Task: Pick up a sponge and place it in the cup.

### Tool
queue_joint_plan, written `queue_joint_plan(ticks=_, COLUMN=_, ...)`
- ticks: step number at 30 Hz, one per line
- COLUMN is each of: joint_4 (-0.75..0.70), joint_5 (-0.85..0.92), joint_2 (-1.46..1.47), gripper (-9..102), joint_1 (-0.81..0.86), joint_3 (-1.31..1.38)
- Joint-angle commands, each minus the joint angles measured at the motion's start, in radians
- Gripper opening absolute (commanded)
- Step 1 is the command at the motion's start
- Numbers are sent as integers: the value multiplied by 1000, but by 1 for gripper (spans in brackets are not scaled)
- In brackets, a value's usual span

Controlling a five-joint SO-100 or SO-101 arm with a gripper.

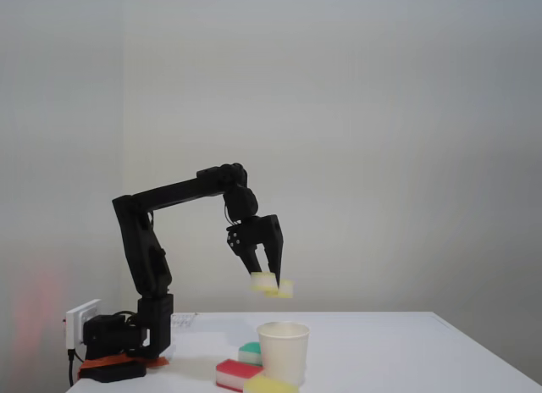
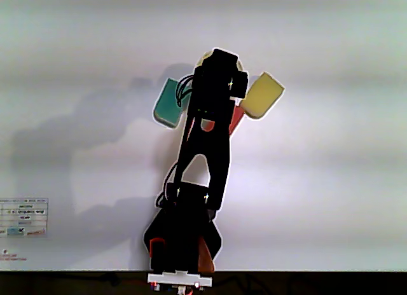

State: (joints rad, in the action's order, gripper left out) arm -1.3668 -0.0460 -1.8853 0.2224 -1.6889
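In the fixed view the gripper (image 1: 273, 283) hung in the air, tips pointing down, with its two fingers pinched on the sponge (image 1: 272, 285), a small pale yellow block that stuck out a little on both sides of the tips. The pick-up was therefore done: the sponge was clear of the table (image 1: 406, 351) and well above it. The cup (image 1: 283, 351) stood upright on the table almost straight below, its open mouth just a little right of the held sponge, with clear air between them. Nothing could be seen inside the cup from this angle. What was left, by the look of it, was the placing: a small shift over the mouth, a descent, and the release. Around the cup's base lay other sponges: a red-topped sponge (image 1: 238, 373), a green-topped one (image 1: 250, 352) and a brighter yellow block (image 1: 269, 384). In the other view, from above, the arm (image 2: 205, 155) covered the cup and the held sponge; the green sponge (image 2: 166, 103) and yellow block (image 2: 261, 96) showed either side.
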Motion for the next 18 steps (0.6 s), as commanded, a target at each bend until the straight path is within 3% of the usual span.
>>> queue_joint_plan(ticks=1, joint_4=12, joint_5=25, joint_2=-6, gripper=0, joint_1=57, joint_3=35)
queue_joint_plan(ticks=18, joint_4=213, joint_5=17, joint_2=167, gripper=0, joint_1=61, joint_3=35)
